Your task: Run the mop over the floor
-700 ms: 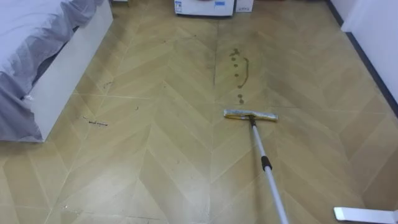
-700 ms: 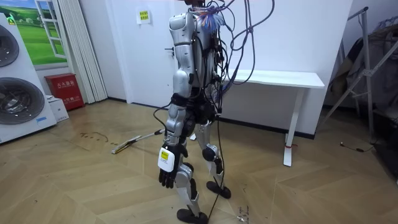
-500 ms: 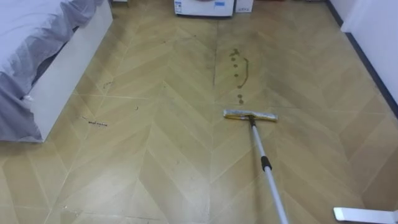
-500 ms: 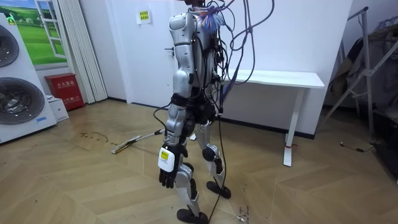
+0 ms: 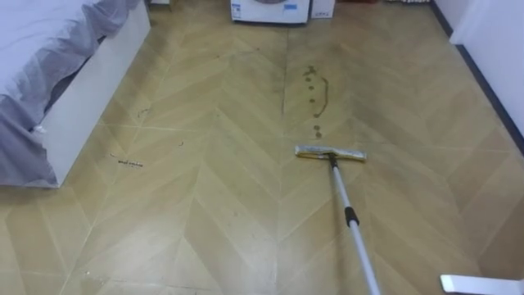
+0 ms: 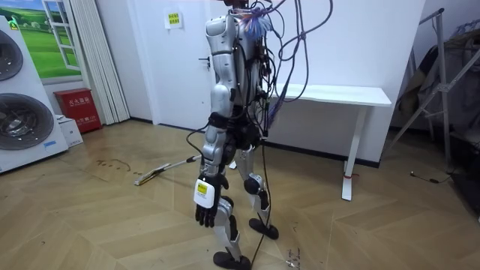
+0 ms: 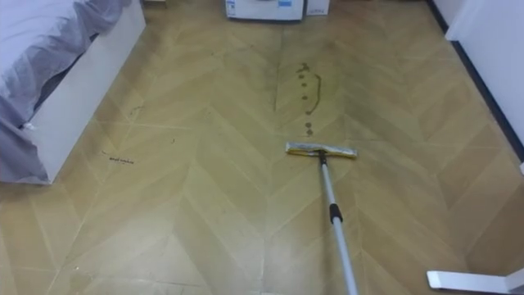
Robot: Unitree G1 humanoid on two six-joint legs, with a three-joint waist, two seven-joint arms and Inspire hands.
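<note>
A flat mop lies on the wooden floor, its yellowish head [image 5: 330, 152] just below a trail of dark spots [image 5: 313, 88]. Its silver handle [image 5: 350, 224] runs back toward me and leaves the picture at the lower right. In the room view the mop [image 6: 150, 177] stretches from behind my legs toward the room view's left. I stand upright facing that way. My left hand [image 6: 205, 211] hangs beside my thigh with relaxed fingers, holding nothing.
A bed with grey sheets [image 5: 57, 65] stands on my left. A white appliance [image 5: 270, 8] is at the far wall, and a white foot piece [image 5: 481, 283] lies at the lower right. In the room view are a white table [image 6: 341, 95], washing machines [image 6: 19, 105] and a rack [image 6: 442, 82].
My left hand has swung slightly down and toward the room view's right. The mop lies where it was; the eye view has shifted a touch.
</note>
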